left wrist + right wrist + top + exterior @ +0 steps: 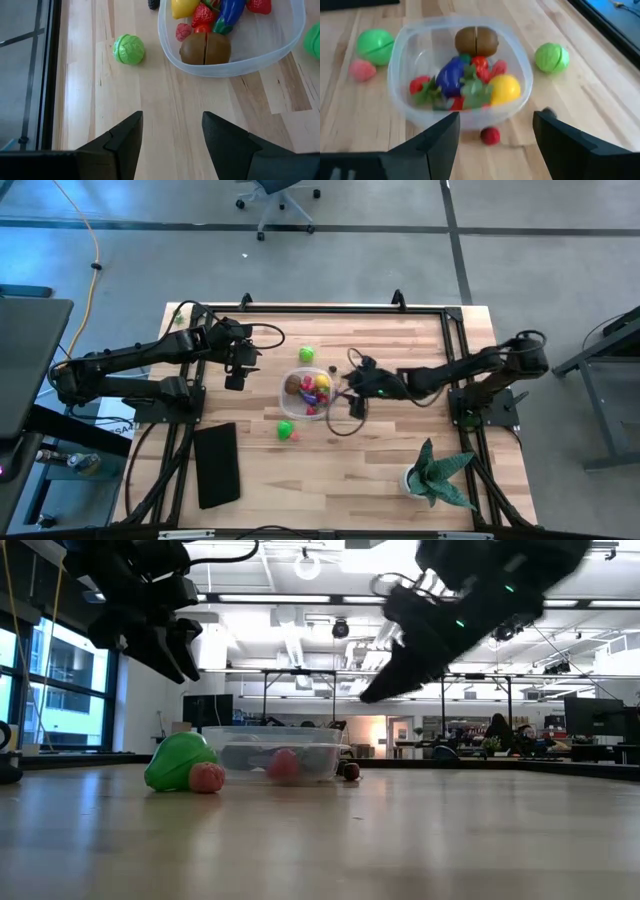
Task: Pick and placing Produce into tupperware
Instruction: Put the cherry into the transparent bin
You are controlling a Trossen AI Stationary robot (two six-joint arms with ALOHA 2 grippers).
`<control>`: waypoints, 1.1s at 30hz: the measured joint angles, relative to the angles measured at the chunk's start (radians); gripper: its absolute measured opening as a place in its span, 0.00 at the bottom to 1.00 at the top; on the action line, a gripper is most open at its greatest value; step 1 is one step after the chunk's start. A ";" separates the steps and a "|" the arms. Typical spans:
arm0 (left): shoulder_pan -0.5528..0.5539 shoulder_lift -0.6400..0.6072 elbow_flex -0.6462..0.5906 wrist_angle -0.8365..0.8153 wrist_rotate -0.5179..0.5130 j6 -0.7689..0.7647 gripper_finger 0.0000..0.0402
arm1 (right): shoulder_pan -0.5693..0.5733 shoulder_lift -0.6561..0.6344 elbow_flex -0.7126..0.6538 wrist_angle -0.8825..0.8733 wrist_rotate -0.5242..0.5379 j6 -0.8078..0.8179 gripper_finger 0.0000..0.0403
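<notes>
I'm seeing the tupperware (309,393) sitting mid-table, holding a brown kiwi (476,41), yellow (505,88) and purple pieces. Right gripper (352,392) is hovering beside its rim, fingers apart, empty. Left gripper (236,375) is waiting well left, fingers apart. A small red piece (490,135) is lying just outside the tub.

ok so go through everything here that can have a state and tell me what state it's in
tupperware: upright, no lid, partly filled with produce
brown fruit: inside the tub
green ball: on the table, outside
small red piece: on the table beside the tub wall
left gripper: open, empty
right gripper: open, empty
</notes>
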 joint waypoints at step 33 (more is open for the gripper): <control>0.000 0.000 0.000 0.000 0.000 0.000 0.48 | -0.092 0.319 0.021 0.172 -0.149 -0.079 0.48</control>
